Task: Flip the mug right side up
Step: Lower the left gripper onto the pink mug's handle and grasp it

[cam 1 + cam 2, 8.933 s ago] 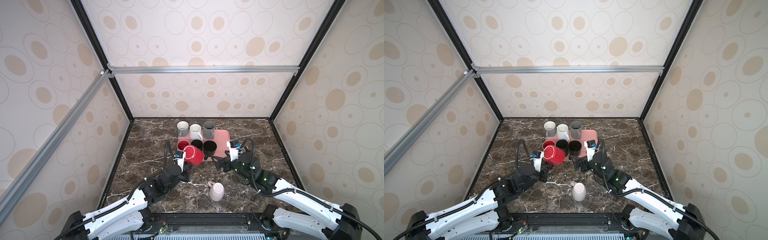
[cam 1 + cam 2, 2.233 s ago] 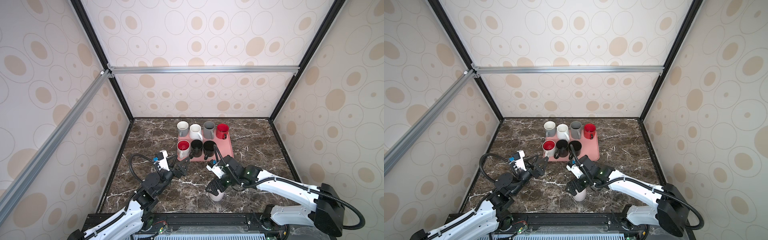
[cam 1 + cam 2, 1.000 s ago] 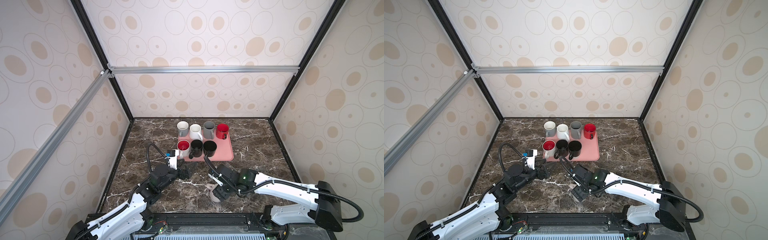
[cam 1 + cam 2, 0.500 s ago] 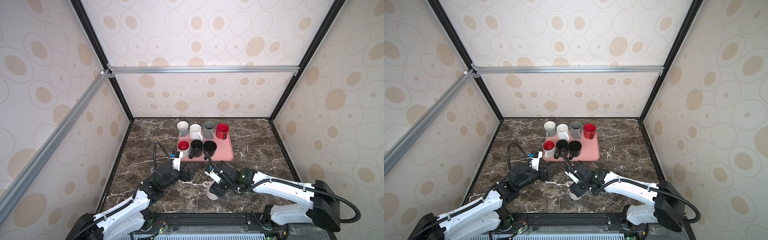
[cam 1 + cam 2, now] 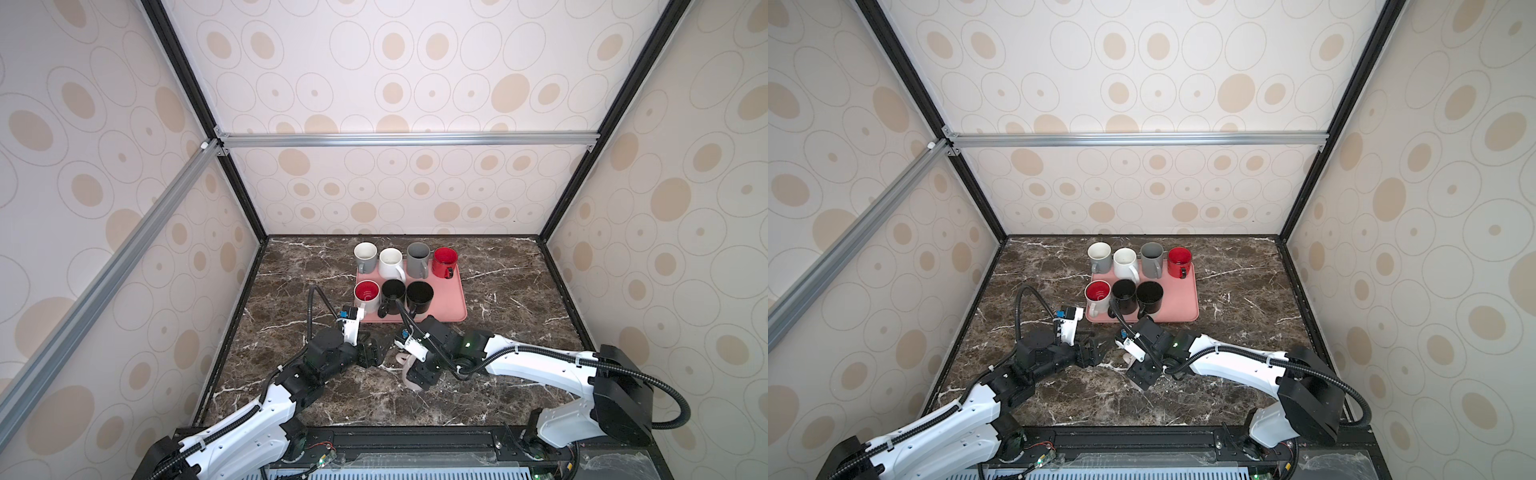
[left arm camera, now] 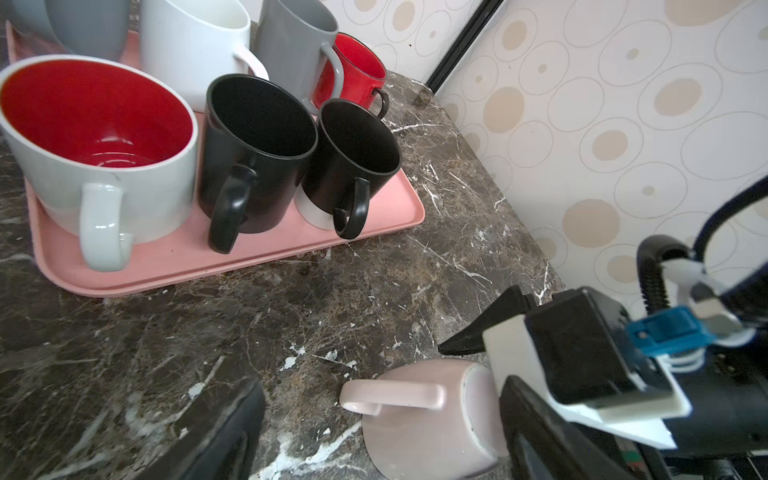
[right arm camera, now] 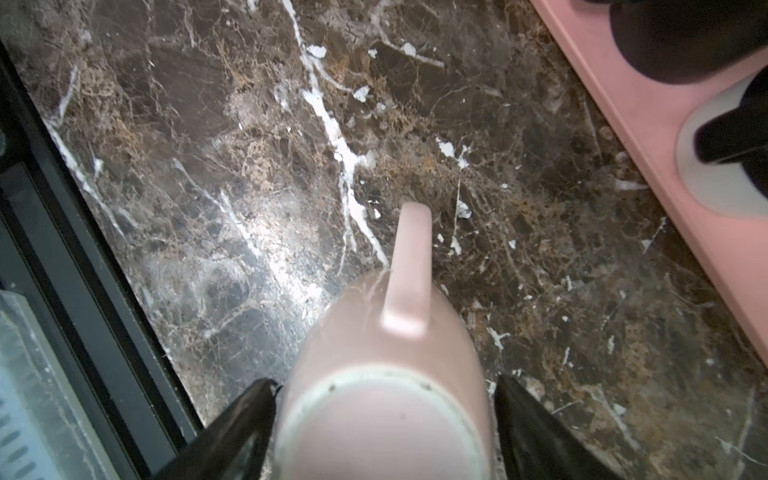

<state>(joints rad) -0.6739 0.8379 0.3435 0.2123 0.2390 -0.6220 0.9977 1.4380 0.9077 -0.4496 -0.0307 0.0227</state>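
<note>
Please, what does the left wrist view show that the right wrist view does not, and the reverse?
Only left wrist: the red-lined mug, the back row of mugs, the wall, and the right arm's camera beside the pink mug.
Only right wrist: the pink mug's base facing the lens, the right gripper with a finger on each side of it, and the black rail at the front.
Both: the pink mug with its handle, the marble table, the tray, a black mug.

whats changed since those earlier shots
The red mug left the left gripper and now stands at the tray's back right. The right gripper came down around the pink mug, which has tipped from upside down toward its side; grip unclear. The left gripper, open, moved toward it. The other six mugs stayed put.
</note>
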